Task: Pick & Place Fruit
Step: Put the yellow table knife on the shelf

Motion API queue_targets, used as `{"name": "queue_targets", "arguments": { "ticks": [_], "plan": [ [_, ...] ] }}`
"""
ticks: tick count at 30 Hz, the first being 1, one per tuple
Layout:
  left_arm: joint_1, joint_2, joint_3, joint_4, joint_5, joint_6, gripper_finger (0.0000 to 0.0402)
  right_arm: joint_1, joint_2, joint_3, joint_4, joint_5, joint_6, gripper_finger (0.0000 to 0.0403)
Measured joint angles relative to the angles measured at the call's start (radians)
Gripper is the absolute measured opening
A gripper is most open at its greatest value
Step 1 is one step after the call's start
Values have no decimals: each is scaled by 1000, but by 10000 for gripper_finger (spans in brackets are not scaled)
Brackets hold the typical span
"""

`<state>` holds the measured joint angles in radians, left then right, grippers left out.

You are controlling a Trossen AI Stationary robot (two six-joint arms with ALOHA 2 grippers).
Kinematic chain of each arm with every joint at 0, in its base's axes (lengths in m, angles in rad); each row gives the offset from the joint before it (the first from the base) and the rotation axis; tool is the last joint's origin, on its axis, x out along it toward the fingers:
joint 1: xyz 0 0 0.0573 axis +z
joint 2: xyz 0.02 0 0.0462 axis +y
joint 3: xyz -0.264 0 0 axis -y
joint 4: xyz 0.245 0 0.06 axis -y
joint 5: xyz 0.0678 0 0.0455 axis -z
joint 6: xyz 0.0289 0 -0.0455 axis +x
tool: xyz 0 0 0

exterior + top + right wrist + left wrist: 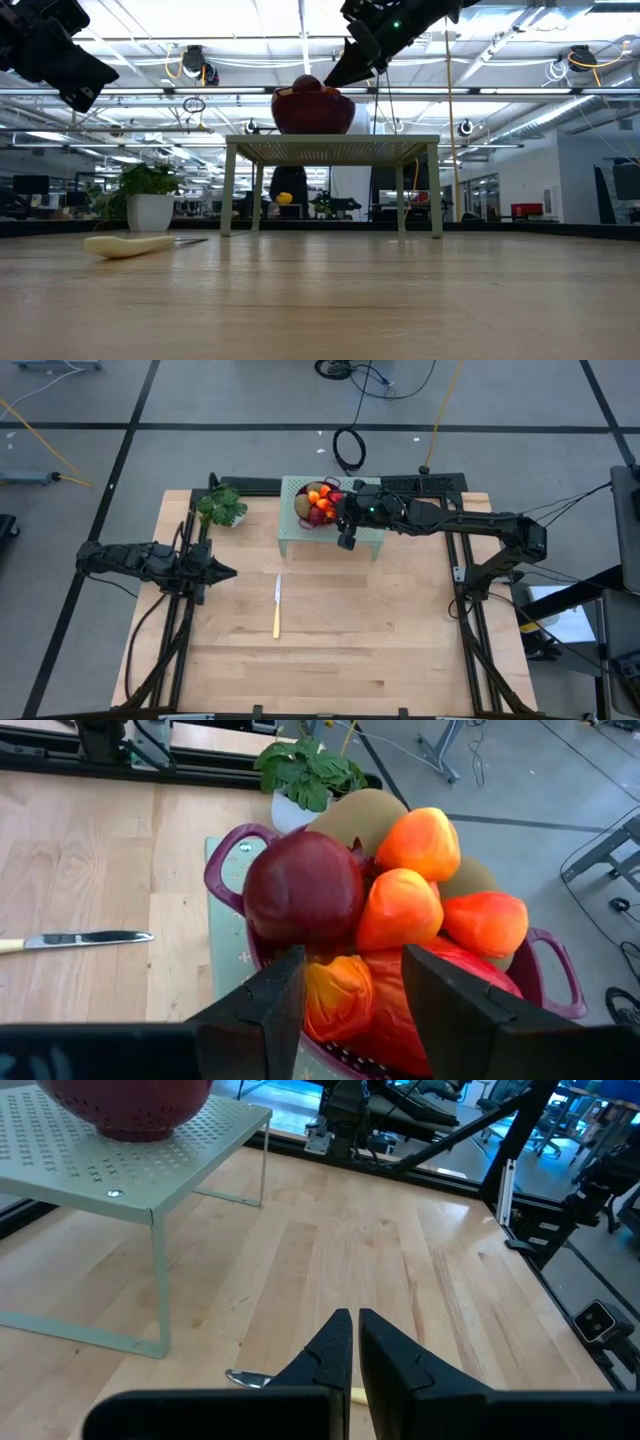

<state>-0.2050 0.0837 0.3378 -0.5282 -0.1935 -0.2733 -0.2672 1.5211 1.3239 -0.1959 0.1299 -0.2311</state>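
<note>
The fruit (320,503) is heaped in a dark red colander bowl (226,863) that stands on a pale green perforated rack (300,538) at the table's far side. The right wrist view shows a dark red ball (303,885), orange-red pieces (400,908), brown-green ovals (365,815) and a red-yellow fruit (385,1005) low in the heap. My right gripper (352,965) is open just above the heap, with its fingers either side of the red-yellow fruit, and it also shows in the low view (345,65). My left gripper (354,1320) is shut and waits over the table's left part (230,572).
A yellow-handled knife (277,605) lies on the wood in front of the rack. A small green plant in a white pot (222,507) stands left of the rack. Bare wood stretches across the near half of the table (380,650).
</note>
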Motion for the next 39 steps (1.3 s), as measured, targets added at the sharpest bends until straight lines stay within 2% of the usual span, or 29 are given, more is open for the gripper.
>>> {"name": "queue_targets", "arguments": {
  "ticks": [9, 14, 21, 25, 27, 33, 39],
  "plan": [
    [0, 0, 0, 10, 0, -10, 21, 29, -58, 0, -8, 5, -15, 159],
    [0, 1, 0, 9, 1, -79, 21, 72, -125, 0, -45, 65, 79, 147],
    [0, 2, 0, 51, 1, -183, 21, 145, -217, 0, -114, 82, 155, 74],
    [0, 2, 0, 127, 11, -148, 21, 189, -258, 0, -172, 83, 199, 20],
    [0, 2, 0, 151, 10, -119, 21, 212, -275, 0, -197, 81, 214, 5],
    [0, 37, 0, 189, 11, -91, 21, 268, -336, 0, -281, 74, 294, 5],
    [0, 162, 0, 204, 36, -180, 21, 312, -398, 0, -323, 19, 332, 3]
  ]
}}
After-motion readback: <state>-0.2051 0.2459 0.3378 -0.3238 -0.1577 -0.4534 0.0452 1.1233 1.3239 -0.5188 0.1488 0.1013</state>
